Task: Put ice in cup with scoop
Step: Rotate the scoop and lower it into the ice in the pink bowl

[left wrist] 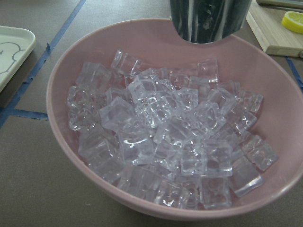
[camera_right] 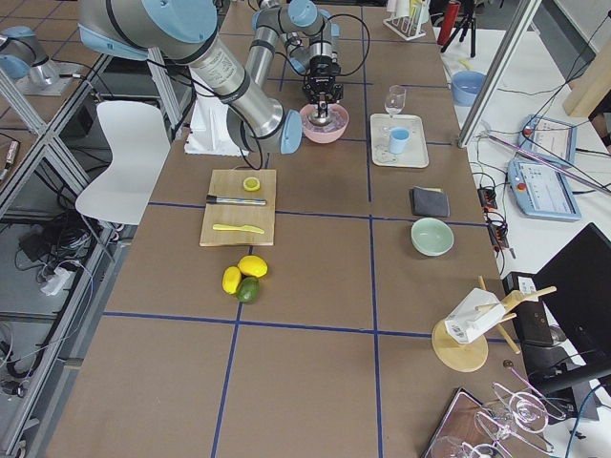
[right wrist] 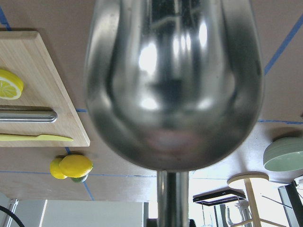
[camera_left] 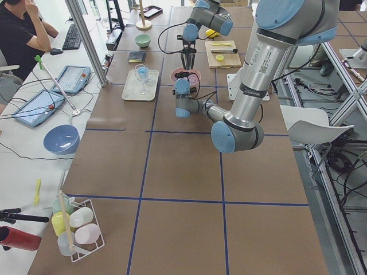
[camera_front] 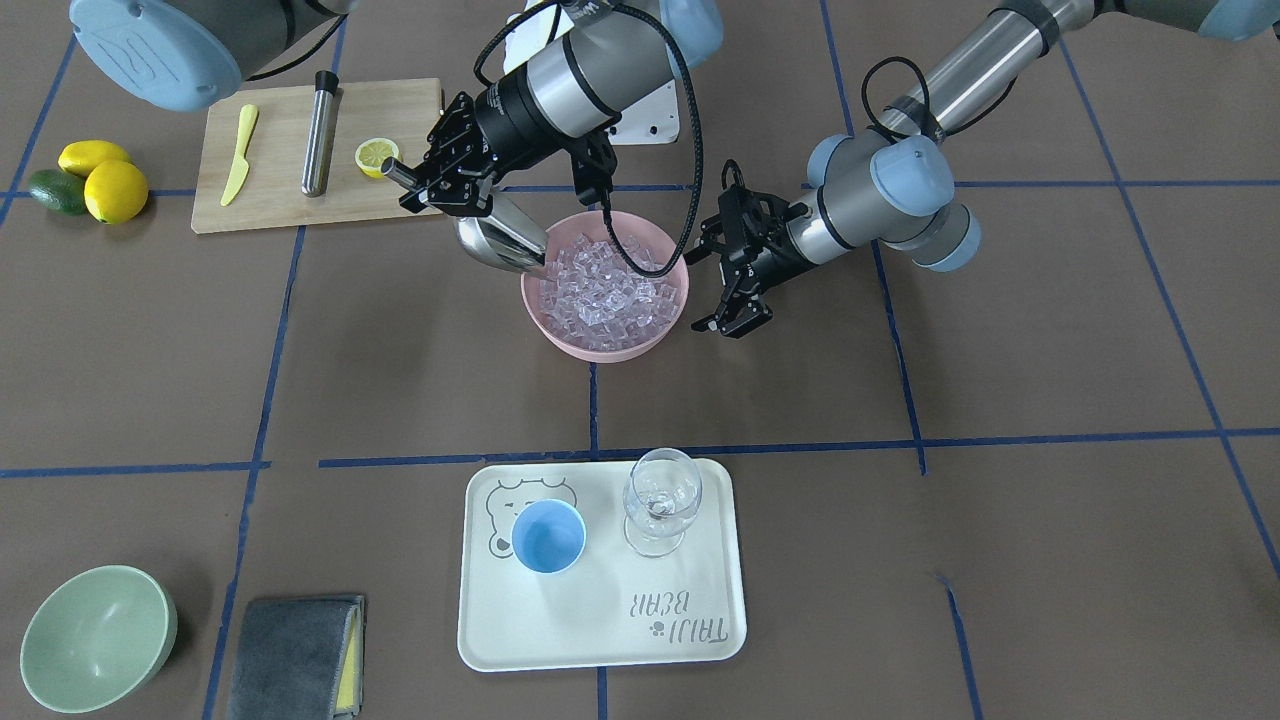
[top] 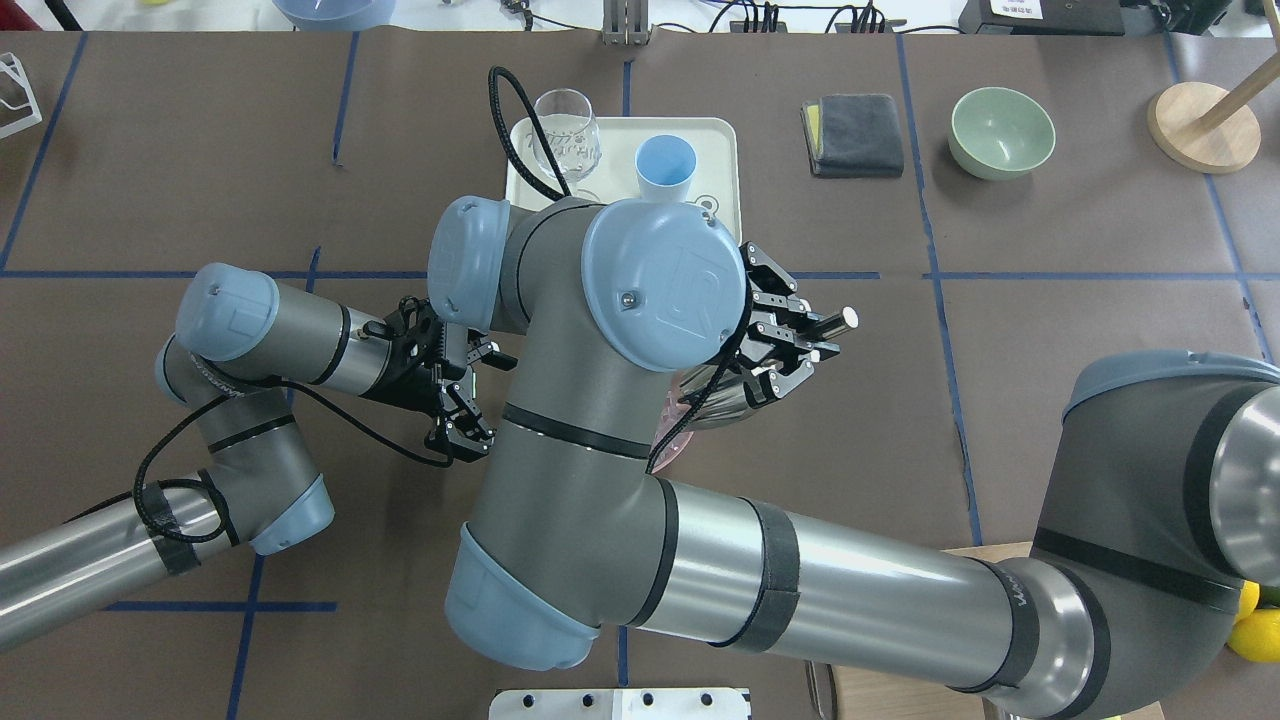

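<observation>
The ice [camera_front: 605,290] fills a pink bowl [camera_front: 560,335] at the table's middle; the left wrist view shows the ice [left wrist: 175,137] close up. My right gripper [camera_front: 440,180] is shut on the handle of the steel scoop [camera_front: 500,240]. The scoop tilts down, its mouth at the bowl's rim over the ice. In the overhead view the right gripper [top: 800,345] and scoop [top: 720,400] partly show past the arm. My left gripper [camera_front: 735,290] stands open beside the bowl, holding nothing. The light-blue cup [camera_front: 548,536] stands on a white tray [camera_front: 600,620], apart from both arms.
A clear wine glass [camera_front: 660,500] stands on the tray beside the cup. A wooden board [camera_front: 270,200] carries a yellow knife, a steel cylinder [camera_front: 320,130] and a lemon half. Lemons [camera_front: 110,185], a green bowl [camera_front: 95,635] and a grey cloth [camera_front: 295,655] lie around.
</observation>
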`<state>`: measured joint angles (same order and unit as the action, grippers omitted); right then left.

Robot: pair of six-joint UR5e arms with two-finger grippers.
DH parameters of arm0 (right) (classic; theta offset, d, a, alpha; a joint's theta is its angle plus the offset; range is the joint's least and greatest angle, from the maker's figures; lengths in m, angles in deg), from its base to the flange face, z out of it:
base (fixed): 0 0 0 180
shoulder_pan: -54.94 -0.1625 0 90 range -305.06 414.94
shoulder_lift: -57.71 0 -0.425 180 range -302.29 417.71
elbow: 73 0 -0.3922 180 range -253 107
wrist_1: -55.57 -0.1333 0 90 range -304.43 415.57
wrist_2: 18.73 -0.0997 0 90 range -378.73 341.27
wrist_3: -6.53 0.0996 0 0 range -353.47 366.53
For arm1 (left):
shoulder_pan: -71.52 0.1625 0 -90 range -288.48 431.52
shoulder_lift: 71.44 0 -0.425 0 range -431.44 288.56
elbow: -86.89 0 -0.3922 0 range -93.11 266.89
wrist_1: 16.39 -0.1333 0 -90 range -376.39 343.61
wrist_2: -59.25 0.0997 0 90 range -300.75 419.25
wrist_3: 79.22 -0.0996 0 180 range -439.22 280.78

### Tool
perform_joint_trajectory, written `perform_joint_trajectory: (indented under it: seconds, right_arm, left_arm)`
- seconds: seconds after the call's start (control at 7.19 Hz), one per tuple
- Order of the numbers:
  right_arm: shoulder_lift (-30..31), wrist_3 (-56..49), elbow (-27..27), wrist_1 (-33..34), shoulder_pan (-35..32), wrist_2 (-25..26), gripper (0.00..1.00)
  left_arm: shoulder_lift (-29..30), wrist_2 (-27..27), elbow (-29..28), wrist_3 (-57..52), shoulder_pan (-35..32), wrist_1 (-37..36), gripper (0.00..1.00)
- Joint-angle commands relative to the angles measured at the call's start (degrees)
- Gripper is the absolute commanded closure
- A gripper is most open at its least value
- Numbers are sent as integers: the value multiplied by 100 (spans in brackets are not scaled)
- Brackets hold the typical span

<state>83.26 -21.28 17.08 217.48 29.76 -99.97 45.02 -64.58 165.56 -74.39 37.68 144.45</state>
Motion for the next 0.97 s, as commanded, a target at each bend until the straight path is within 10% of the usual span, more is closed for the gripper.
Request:
perform_joint_trajectory:
  seconds: [0.0,0.83]
  right_arm:
    - [-51,-5,-140,-28,-57,65,100]
    - [-252,39,-928,-554,-5,21,100]
  left_arm:
    - [0,0,-18,0,0,0,0]
    - [-9,0,-18,0,0,9,0]
